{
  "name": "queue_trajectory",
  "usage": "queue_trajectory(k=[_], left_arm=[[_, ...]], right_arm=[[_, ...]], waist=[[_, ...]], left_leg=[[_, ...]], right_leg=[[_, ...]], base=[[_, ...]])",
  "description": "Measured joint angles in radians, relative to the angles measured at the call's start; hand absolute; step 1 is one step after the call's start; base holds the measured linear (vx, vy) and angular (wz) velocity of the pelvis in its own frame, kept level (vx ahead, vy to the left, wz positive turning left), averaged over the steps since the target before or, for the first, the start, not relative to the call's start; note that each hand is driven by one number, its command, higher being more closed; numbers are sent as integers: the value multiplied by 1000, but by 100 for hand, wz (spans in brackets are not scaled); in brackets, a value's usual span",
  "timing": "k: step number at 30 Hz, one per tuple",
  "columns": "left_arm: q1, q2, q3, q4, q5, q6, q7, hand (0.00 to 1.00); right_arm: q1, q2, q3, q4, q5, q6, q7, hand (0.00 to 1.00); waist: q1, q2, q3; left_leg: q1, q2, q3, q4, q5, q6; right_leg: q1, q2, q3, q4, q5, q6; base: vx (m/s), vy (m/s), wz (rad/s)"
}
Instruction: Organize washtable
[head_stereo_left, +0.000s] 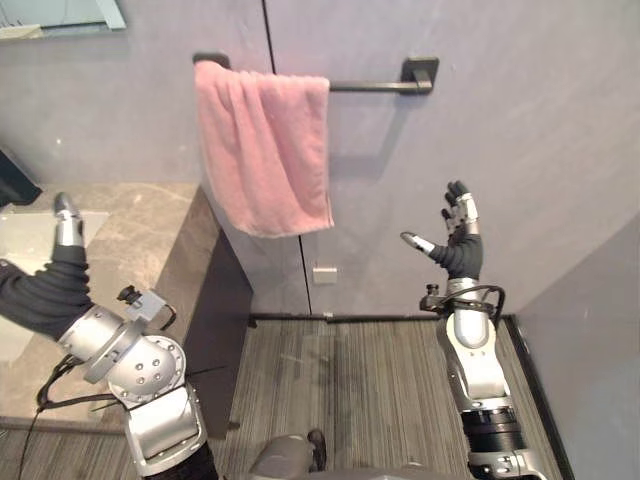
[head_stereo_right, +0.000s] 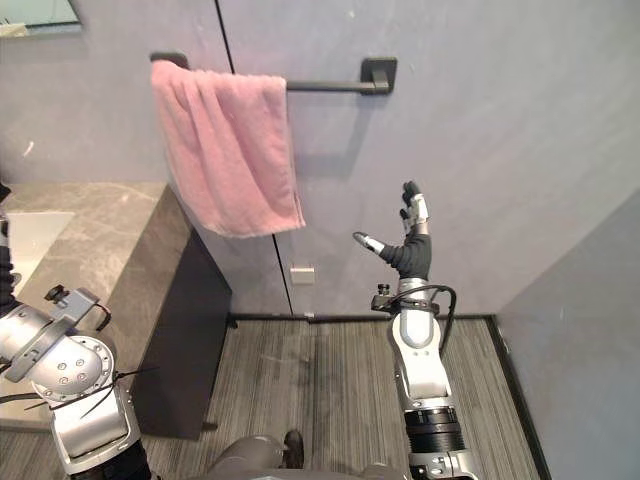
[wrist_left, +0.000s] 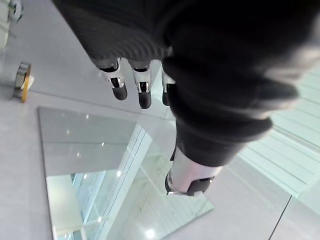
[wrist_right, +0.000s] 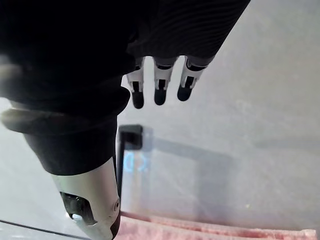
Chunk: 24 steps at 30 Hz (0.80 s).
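Your right hand and left hand are open and empty; the towel hangs up-left of the right, likely the nearer.

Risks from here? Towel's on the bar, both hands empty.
Right robot hand, open and raised near the wall below the bar, may clip the bar's bracket reaching up.
Pink towel hangs bunched at the bar's left end; a one-sided tug might drop it on the floor.
Left robot hand, open above the counter, points toward the mirror and could bump it.
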Motion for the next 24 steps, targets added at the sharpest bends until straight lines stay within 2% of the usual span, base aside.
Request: queue_trajectory(k=[1, 2, 3, 4, 5, 6, 9, 12, 14, 16, 17, 20, 22, 24], left_arm=[[0, 2, -2, -10, 10, 3, 15, 0], [0, 2, -8, -20, 16, 4, 31, 0], [0, 1, -12, -20, 16, 4, 32, 0], [0, 0, -20, -19, 15, 5, 37, 0], [2, 0, -21, -19, 13, 5, 45, 0], [4, -5, -22, -13, 14, 5, 47, 0], [46, -22, -25, -8, 2, 5, 39, 0], [51, -21, -28, 38, -19, 2, 14, 0], [44, -21, -26, 115, -79, 0, -2, 0], [27, -21, -10, 196, -169, 3, -24, 0], [15, -15, 9, 230, -202, 3, -30, 0], [-6, 40, 88, 315, -266, 17, -30, 0], [-38, 73, 126, 361, -272, 45, -17, 0], [-60, 89, 135, 401, -273, 53, -20, 0]], right_arm=[[-4, 7, 17, 15, -2, 1, 0, 0], [-11, 10, 32, 25, -3, 2, 0, 0], [-11, 9, 34, 26, -5, 2, 0, 0], [-11, 8, 31, 26, -6, 2, -1, 0], [-11, 8, 28, 32, -6, 2, -4, 0], [-10, 6, 28, 36, -6, 2, -4, 0], [-2, -3, 48, 67, 16, 18, 1, 0], [6, -3, 52, 67, 35, 23, 4, 0], [11, -14, 48, 67, 46, 24, 4, 0], [9, -28, 46, 66, 61, 25, 3, 0], [3, -32, 49, 67, 61, 26, 4, 0], [-26, -31, 65, 97, 83, 29, 7, 0], [-53, -29, 66, 142, 104, 45, 23, 0], [-60, -30, 68, 147, 112, 56, 23, 0]], waist=[[-4, 6, -10], [-17, 9, -14], [-21, 11, -18], [-22, 13, -24], [-20, 2, -35], [-22, 3, -37], [-12, 36, -64], [-13, 37, -66], [-15, 36, -65], [-14, 33, -66], [-12, 32, -66], [-14, 30, -69], [-17, 27, -73], [-18, 35, -78]], left_leg=[[24, 5, -4, -21, 10, -4], [44, 8, -18, -33, 14, -4], [49, 10, -23, -34, 15, -5], [55, 13, -32, -35, 15, -5], [57, 9, -39, -35, 14, -6], [60, 8, -49, -33, 14, -7], [71, 48, -81, -29, 10, -29], [60, 55, -102, 24, 2, -44], [32, 57, -106, 110, -1, -49], [2, 52, -97, 169, 17, -85], [-5, 48, -98, 176, 20, -89], [10, 47, -113, 126, 20, -89], [50, 54, -123, 24, 17, -93], [89, 59, -125, -69, 17, -93]], right_leg=[[-27, 15, -19, -50, -27, -13], [-40, 35, -49, -164, -47, -38], [-44, 47, -55, -218, -50, -44], [-49, 71, -56, -342, -44, -54], [-42, 87, -52, -486, 29, -78], [-40, 91, -52, -514, 54, -69], [72, 155, -87, -676, 108, -85], [106, 164, -103, -696, 108, -86], [136, 162, -112, -710, 108, -86], [152, 149, -109, -723, 108, -86], [152, 144, -103, -727, 108, -86], [129, 156, -62, -738, 116, -92], [122, 177, -54, -780, 149, -96], [121, 188, -53, -802, 166, -92]], base=[[334, 48, 28], [233, 22, 29], [230, -19, 36], [179, -46, 38], [220, -69, 38], [217, -109, 42], [237, -144, 17], [105, -84, 18], [62, -42, 18], [18, -4, 2], [4, 12, -12], [-21, 10, -29], [-25, -5, -15], [-32, 26, -5]])
